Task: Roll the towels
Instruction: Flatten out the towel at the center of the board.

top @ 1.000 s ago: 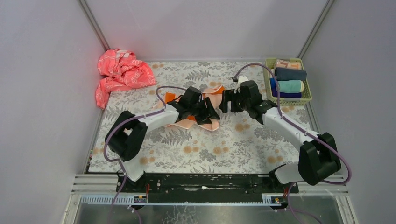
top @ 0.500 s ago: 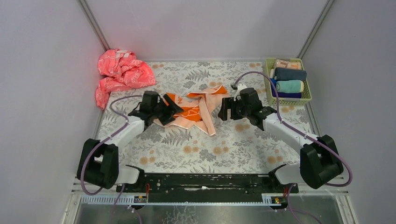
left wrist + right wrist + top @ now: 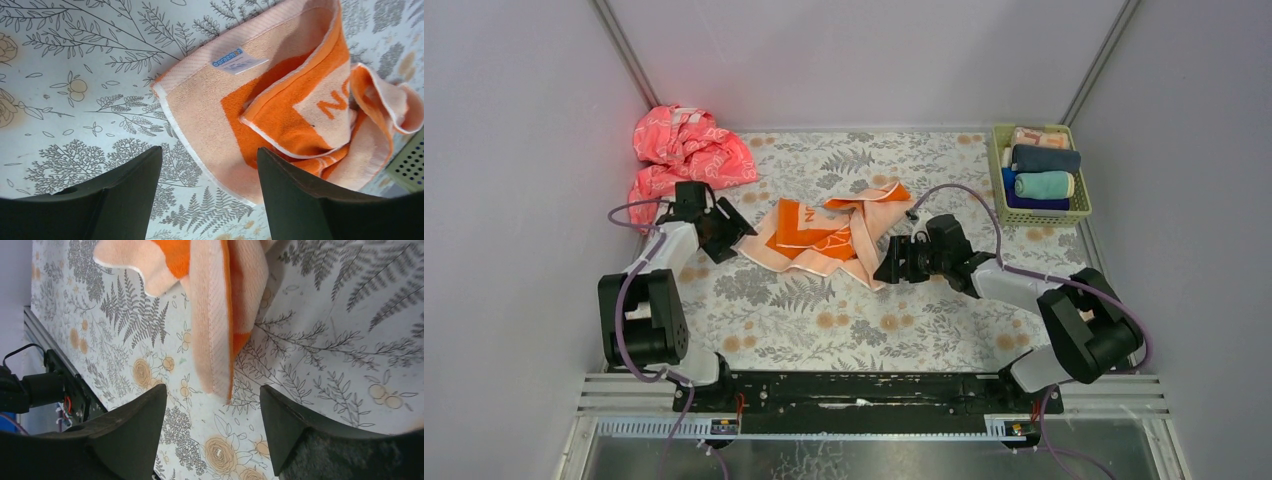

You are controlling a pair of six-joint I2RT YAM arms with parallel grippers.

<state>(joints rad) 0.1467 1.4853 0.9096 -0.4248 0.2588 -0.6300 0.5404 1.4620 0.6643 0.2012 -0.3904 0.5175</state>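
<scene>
the left gripper (image 3: 721, 232) and the right gripper (image 3: 892, 263) had fingers apart and empty, each beside one end of the orange towel (image 3: 809, 232); i judged the crumpled cloth needed flattening first.

Your desk (image 3: 824, 330) carries a grey fern print; a green basket (image 3: 1046, 216) sits at its far right corner, a crumpled coral cloth (image 3: 686, 155) far left
</scene>
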